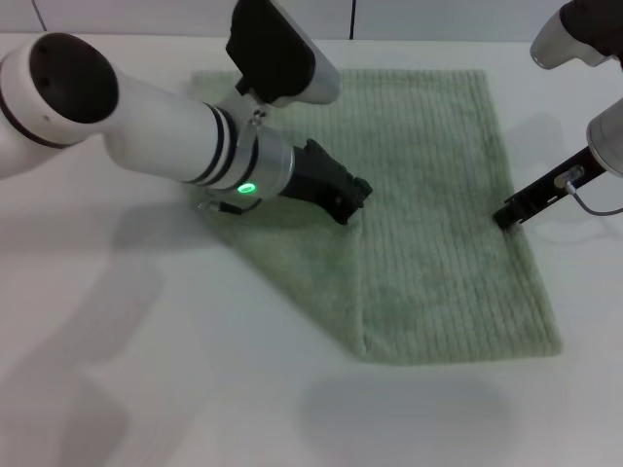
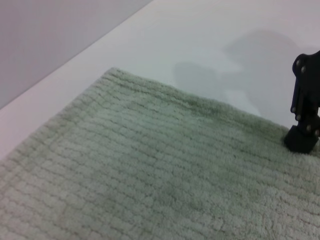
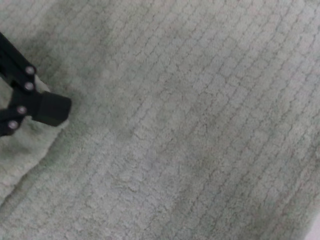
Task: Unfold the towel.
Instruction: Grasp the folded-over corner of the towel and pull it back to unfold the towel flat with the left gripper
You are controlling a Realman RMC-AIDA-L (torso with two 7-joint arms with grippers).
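One towel [image 1: 438,195] lay on the white table [image 1: 146,370], a pale sage-green ribbed cloth. Its long axis ran near to far, slightly slanted, so that the near end sat further right than the far end. The near hemmed edge lay right of centre, and from its near left corner a raised fold line ran away from the robot toward the middle of the cloth. Left of that line a triangular flap of towel spread out flat, its slanting edge running far and left.

Two grippers were in view, one on each arm. The left gripper [image 1: 350,197] was at the middle of the towel, right where the fold line ended, its black tip down on the cloth; the right wrist view showed that tip [image 3: 50,107] with a lip of towel bunched against it. It was closed on the cloth.

The right gripper [image 1: 508,215] touched the towel's right edge about halfway along, its black tip [image 2: 301,138] resting on the hem. Its fingers were closed too.

Farthest off, the towel's far edge lay near the back of the table.
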